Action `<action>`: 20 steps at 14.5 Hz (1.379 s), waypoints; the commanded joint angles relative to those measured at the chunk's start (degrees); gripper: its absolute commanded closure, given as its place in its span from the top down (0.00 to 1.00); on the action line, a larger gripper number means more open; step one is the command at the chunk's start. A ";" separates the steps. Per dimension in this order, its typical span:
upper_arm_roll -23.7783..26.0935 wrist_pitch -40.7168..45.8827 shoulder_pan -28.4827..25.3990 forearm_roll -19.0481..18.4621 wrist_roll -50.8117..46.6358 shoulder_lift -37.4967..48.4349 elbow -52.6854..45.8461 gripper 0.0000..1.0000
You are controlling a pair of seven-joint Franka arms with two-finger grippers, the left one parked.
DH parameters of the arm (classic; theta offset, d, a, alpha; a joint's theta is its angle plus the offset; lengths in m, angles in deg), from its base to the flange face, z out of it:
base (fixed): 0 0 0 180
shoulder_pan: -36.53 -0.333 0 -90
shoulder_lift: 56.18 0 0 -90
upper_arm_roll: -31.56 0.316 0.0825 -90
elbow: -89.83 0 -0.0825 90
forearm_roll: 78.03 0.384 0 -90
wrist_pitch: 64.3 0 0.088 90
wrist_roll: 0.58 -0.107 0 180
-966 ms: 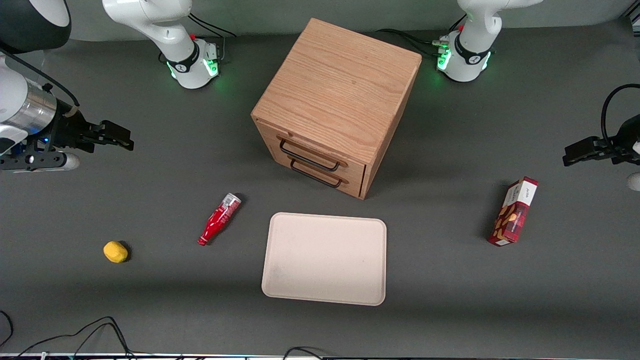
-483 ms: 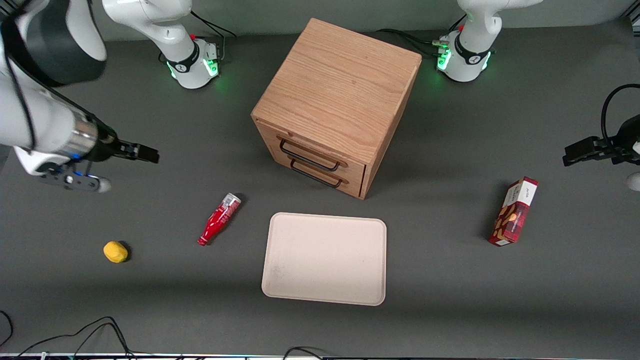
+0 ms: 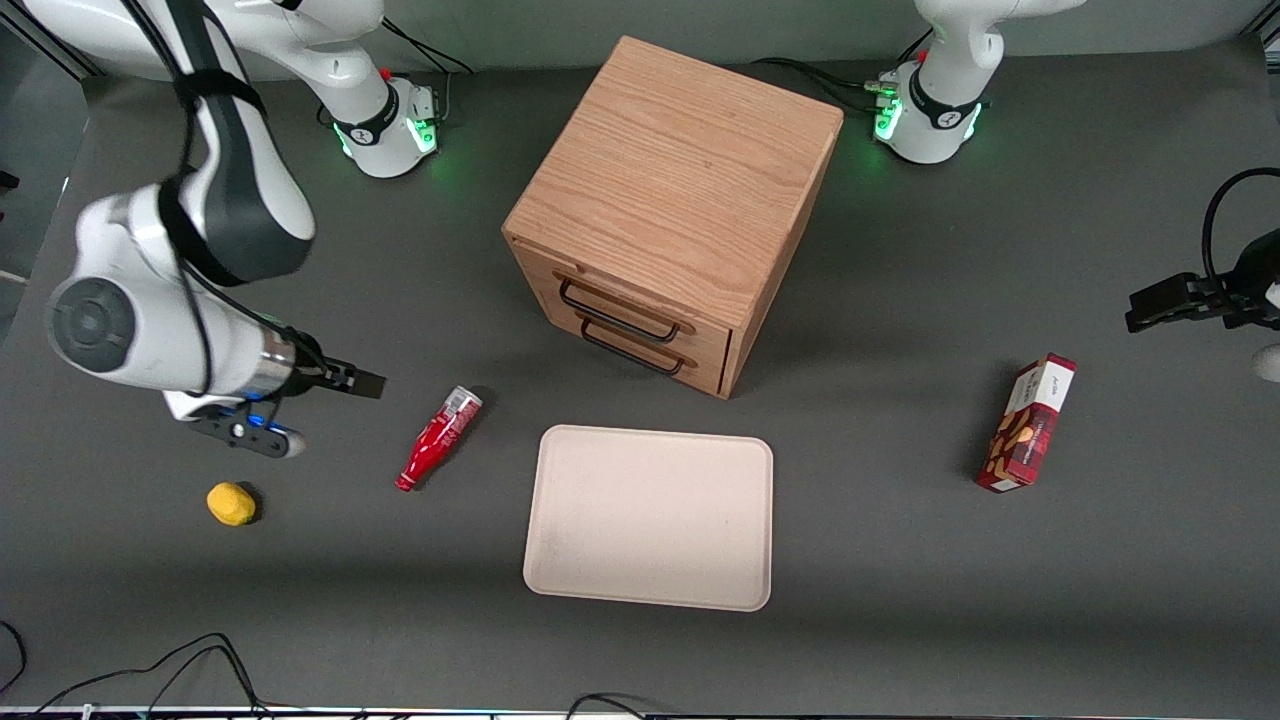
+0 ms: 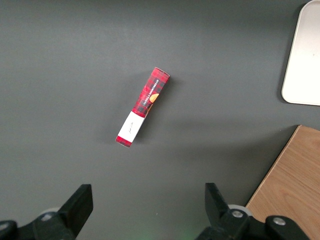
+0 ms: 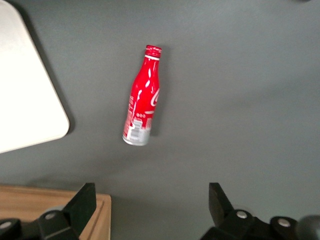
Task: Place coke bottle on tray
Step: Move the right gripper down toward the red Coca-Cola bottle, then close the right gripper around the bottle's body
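Claw [image 3: 362, 381] fingers are held apart and empty, above the bench [image 3: 1000, 620] near the coke bottle [image 3: 437, 438]. From the tray [image 3: 650, 590], the lying bottle is found at ten o'clock. Fingers are best lowered across its red body, then closed.

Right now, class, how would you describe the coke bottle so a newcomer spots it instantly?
Start at the wooden drawer cabinet, then the beige tray in front of it. Beside the tray lies the coke bottle, near the open gripper: slim, red, silver-based, unlike the round yellow fruit.
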 commanded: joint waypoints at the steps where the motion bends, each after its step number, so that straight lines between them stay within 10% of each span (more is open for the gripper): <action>1: 0.62 -6.94 -0.20 -0.51 -4.35 0.88 5.96 1.00; 20: 2.73 -27.17 -2.22 -13.08 -24.58 -17.05 7.12 1.00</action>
